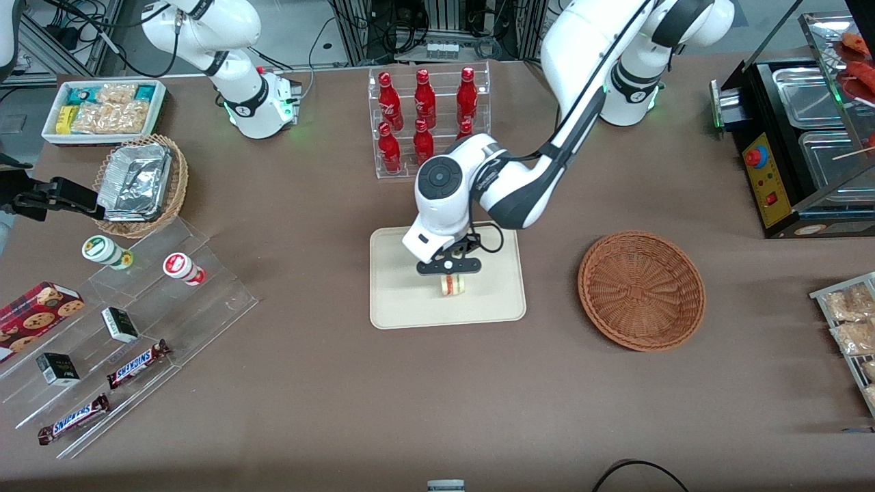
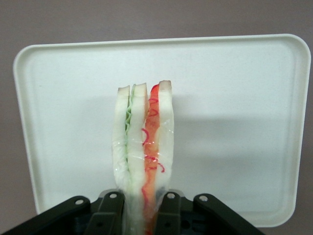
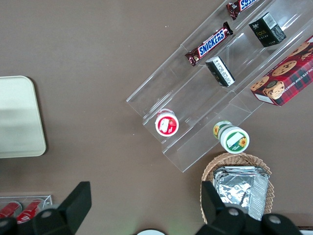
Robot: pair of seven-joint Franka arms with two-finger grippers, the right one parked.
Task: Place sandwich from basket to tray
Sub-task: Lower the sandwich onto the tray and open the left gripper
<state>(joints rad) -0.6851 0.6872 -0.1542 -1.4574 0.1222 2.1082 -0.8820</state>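
Placement step of the transfer. The left arm's black two-finger gripper (image 1: 451, 275) hangs over the flat cream-beige rectangular tray (image 1: 403, 311) with rounded corners and a low rim, its jaws closed on the small triangular wedge sandwich (image 1: 452, 285) of white bread with a pink-orange and a pale green filling. In the wrist view the sandwich (image 2: 143, 152) stands edge-on between the jaws, wrapped in clear film, with the tray (image 2: 234, 98) spread beneath it; a soft shadow lies on the tray, though the wedge's height over the surface, or any contact with it, cannot be told for certain. The round, shallow, reddish-brown woven wicker basket (image 1: 641, 289) lies apart on the brown tabletop (image 1: 307, 396), toward the working arm's end, and holds nothing. The carry appears complete. The next move calls for any lowering still needed to the tray, then parting the jaws and lifting straight up so the wedge is not dragged or tipped.
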